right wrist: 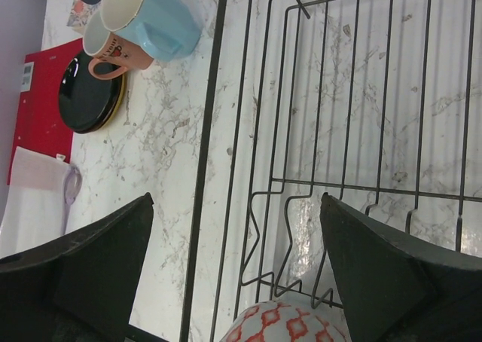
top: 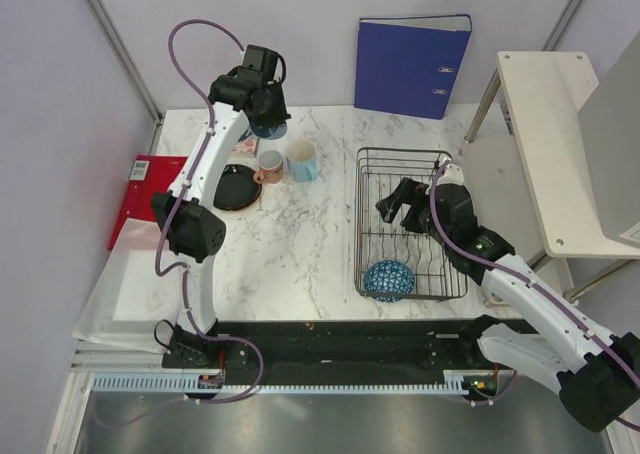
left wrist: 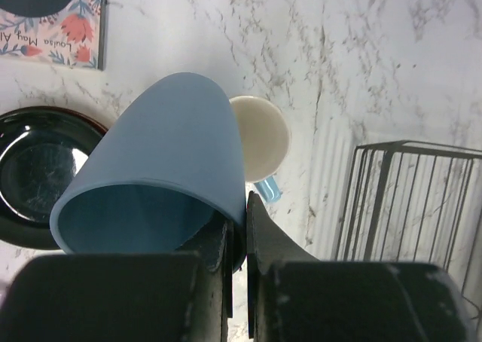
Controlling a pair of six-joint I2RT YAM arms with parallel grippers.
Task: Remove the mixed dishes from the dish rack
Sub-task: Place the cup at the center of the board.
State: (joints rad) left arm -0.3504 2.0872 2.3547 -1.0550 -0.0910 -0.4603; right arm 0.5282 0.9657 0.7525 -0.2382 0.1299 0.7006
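At the table's (top: 300, 264) 9 o'clock edge a red folder (top: 133, 196) lies flat. The black shallow dish (top: 236, 187) sits just to its 3 o'clock side on the marble top. At about 11 o'clock on the table the left gripper (top: 262, 109) hangs over the surface. Its jaws are pressed onto the rim of a blue mug (top: 272, 129). In the left wrist view the fingers (left wrist: 260, 236) pinch that rim from inside and outside, and the mug (left wrist: 166, 176) is tilted with its open mouth toward the camera. It is held clear of the table. A floral card (left wrist: 53, 10) lies at 12 o'clock from the black dish. The salmon-orange cup (top: 269, 165) stands upright at the dish's 2 o'clock. It touches a pale blue mug (top: 302, 160) on its 3 o'clock side, and this mug is cream inside. A blue binder (top: 412, 64) stands against the wall at 12 o'clock. The dish rack (top: 358, 224) fills the table's 3 o'clock side. The blue net-patterned bowl (top: 388, 280) rests inside it at its 6 o'clock end. The right gripper (top: 398, 202) hovers over the rack's middle. In the right wrist view its fingers (right wrist: 83, 274) are spread wide and hold nothing, with the rack's 9 o'clock rim (right wrist: 207, 169) between them.
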